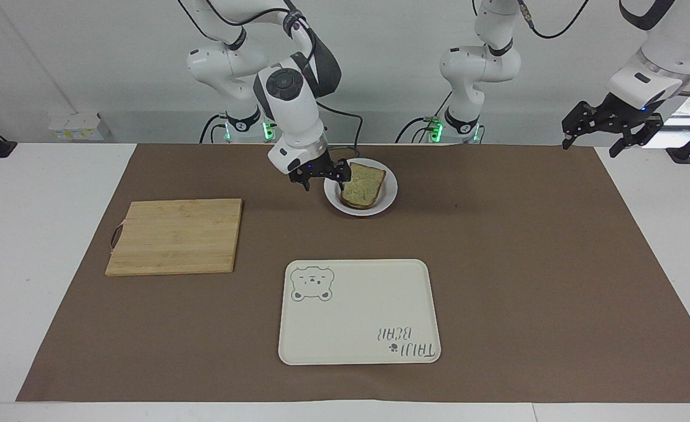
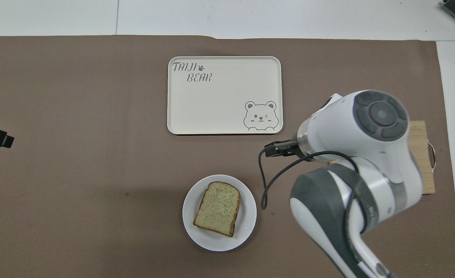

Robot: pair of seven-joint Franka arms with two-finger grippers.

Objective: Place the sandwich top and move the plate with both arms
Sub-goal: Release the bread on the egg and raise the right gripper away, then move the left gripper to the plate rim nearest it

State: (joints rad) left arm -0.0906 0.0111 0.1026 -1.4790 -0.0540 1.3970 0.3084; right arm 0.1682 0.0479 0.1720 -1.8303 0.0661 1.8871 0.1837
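Observation:
The sandwich top (image 1: 364,186), a pale speckled bread slice with a brown crust, lies flat on the small round white plate (image 1: 387,203) close to the robots. In the overhead view the slice (image 2: 217,208) sits in the middle of the plate (image 2: 247,231). My right gripper (image 1: 323,179) is open and empty. It hangs high above the table, clear of the plate on the side toward the right arm's end, and part of it shows in the overhead view (image 2: 278,148). My left gripper (image 1: 605,129) is open and empty, waiting raised over the left arm's end of the table.
A cream tray with a bear drawing (image 1: 359,310) lies farther from the robots than the plate, also seen from overhead (image 2: 223,94). A wooden cutting board (image 1: 175,235) lies toward the right arm's end. A brown mat (image 1: 526,264) covers the table.

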